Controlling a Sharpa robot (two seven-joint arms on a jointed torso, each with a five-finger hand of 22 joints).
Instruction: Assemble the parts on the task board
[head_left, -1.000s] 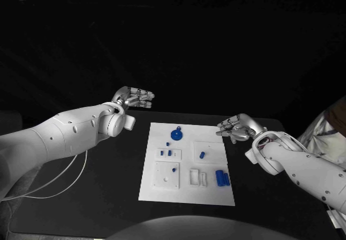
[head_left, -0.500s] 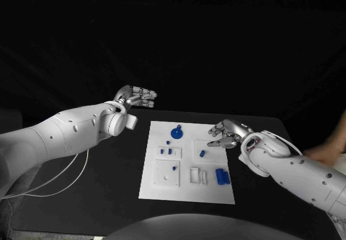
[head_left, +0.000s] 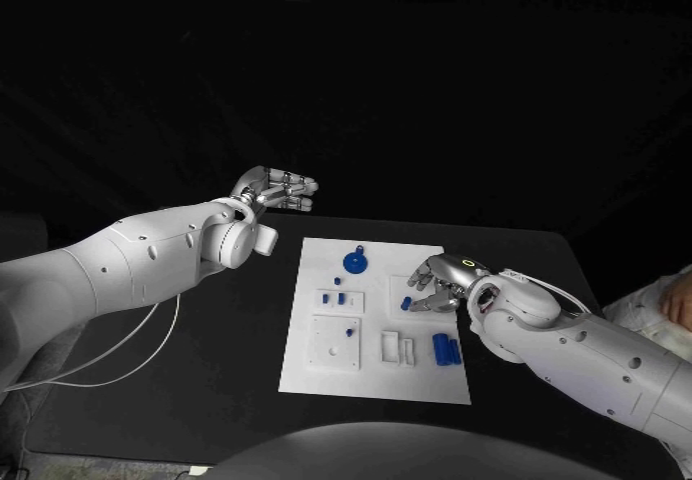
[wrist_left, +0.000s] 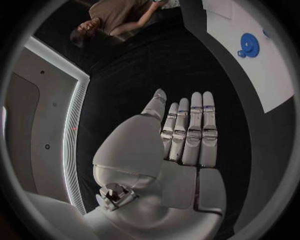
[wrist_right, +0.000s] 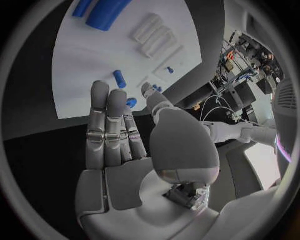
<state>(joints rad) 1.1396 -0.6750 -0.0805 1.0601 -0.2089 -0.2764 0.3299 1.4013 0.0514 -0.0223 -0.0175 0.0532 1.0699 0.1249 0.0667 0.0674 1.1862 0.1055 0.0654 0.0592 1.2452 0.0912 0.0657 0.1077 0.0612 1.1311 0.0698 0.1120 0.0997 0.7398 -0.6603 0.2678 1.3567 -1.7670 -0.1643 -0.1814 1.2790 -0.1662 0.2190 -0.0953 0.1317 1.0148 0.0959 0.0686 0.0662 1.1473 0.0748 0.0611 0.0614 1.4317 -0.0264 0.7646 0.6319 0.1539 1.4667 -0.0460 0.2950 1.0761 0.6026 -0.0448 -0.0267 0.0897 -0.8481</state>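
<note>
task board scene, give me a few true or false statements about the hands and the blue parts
1. The right hand is over the task board. True.
2. The left hand holds a blue part. False: it holds nothing, fingers extended, off the board over the black table.
3. A round blue part lies at the board's far end. True.
4. The two blue cylinders are in the right hand. False: they lie on the board, near its right edge.

white task board (head_left: 330, 372), blue parts (head_left: 446, 350) scattered
</note>
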